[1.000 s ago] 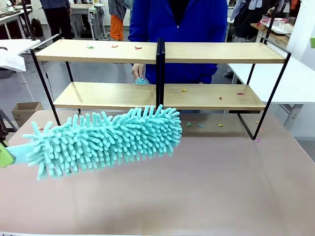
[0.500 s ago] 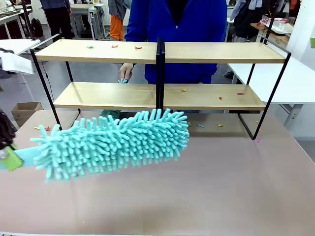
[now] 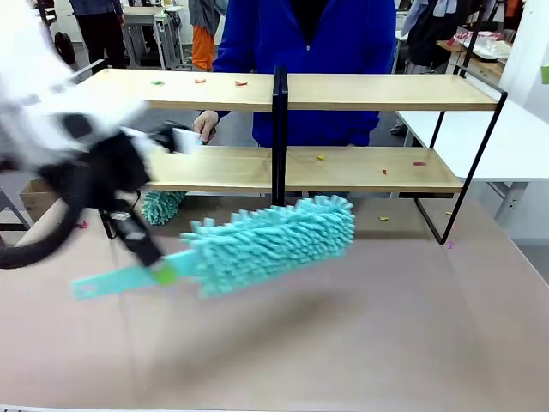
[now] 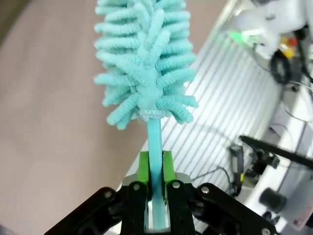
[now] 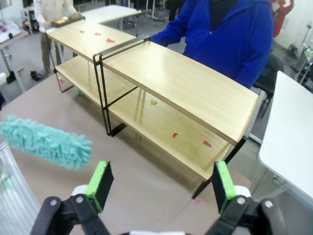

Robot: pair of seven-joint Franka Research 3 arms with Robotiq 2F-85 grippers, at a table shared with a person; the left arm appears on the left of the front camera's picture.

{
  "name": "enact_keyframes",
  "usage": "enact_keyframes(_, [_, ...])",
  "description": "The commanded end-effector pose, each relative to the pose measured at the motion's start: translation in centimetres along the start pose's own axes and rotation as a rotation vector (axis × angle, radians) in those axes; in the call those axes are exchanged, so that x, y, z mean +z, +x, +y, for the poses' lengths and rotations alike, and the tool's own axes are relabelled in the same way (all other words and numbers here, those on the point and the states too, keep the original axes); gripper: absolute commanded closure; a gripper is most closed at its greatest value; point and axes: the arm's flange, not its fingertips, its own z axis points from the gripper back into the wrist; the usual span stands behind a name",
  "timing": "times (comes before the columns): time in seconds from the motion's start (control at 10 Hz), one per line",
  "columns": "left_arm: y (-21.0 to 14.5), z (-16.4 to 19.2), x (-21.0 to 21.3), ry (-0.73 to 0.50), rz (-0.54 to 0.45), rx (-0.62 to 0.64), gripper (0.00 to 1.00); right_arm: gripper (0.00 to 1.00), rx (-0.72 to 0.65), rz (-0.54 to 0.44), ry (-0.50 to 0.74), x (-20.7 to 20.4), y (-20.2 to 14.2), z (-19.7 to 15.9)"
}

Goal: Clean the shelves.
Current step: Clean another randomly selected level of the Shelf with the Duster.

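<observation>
Front view: the shelves [image 3: 386, 90], a two-tier rack of light-wood boards on a thin black frame with a central upright, stand along the far side of the brown bench [image 3: 386, 335]. A person in a blue top [image 3: 300, 34] stands behind the rack, with one hand [image 3: 206, 126] between the two boards in the left bay. Small coloured scraps [image 3: 199, 81] lie on the upper board's left half, on the lower board's right half and on the bench near the rack's foot. The left arm, motion-blurred, carries a teal microfibre duster [image 3: 270, 240] above the bench, just in front of the lower board; its fluffy head points toward the central upright. A second teal fluffy head [image 3: 163, 206] shows below the lower board's left end.

Left wrist view: the left jaws are pressed together on the duster's flat teal handle, which sits between the green pads [image 4: 143, 169].

Right wrist view: the right jaws are spread wide with nothing between their green pads [image 5: 101, 183], above the bench and facing the rack's right end.
</observation>
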Motion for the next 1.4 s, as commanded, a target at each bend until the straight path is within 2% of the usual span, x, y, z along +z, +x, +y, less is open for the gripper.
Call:
enact_keyframes(0.0, [7.7, 0.1, -3.3, 0.14, 0.059, 0.122, 0.87, 0.0, 0.004, -0.001, 0.0, 0.1, 0.0, 0.0])
enact_keyframes(0.1, [10.3, -0.2, -4.5, 0.198, -0.044, 0.198, 0.87, 0.0, 0.004, -0.001, 0.0, 0.1, 0.0, 0.0])
enact_keyframes(0.2, [10.1, -0.1, -4.4, 0.185, -0.014, 0.134, 0.87, 0.0, 0.004, -0.001, 0.0, 0.1, 0.0, 0.0])
enact_keyframes(0.3, [7.4, -1.6, -4.9, 0.112, -0.018, 0.092, 0.87, 0.0, 0.004, -0.001, 0.0, 0.1, 0.0, 0.0])
enact_keyframes(0.7, [7.4, -1.6, -4.9, 0.112, -0.018, 0.092, 0.87, 0.0, 0.004, -0.001, 0.0, 0.1, 0.0, 0.0])
enact_keyframes(0.8, [8.3, -1.7, -5.4, 0.108, -0.013, 0.102, 0.87, 0.0, 0.004, -0.001, 0.0, 0.1, 0.0, 0.0])
enact_keyframes(0.9, [9.3, -2.2, -6.0, 0.105, -0.024, 0.189, 0.87, 0.0, 0.004, -0.001, 0.0, 0.1, 0.0, 0.0])
enact_keyframes(1.0, [10.4, -2.7, -7.6, 0.068, 0.045, 0.189, 0.87, 0.0, 0.004, -0.001, 0.0, 0.1, 0.0, 0.0])
enact_keyframes(1.2, [12.4, -3.0, -10.5, 0.117, 0.164, 0.26, 0.87, 0.0, 0.004, -0.001, 0.0, 0.1, 0.0, 0.0])
enact_keyframes(1.3, [13.0, -3.2, -11.7, 0.116, 0.168, 0.316, 0.87, 0.0, 0.004, -0.001, 0.0, 0.1, 0.0, 0.0])
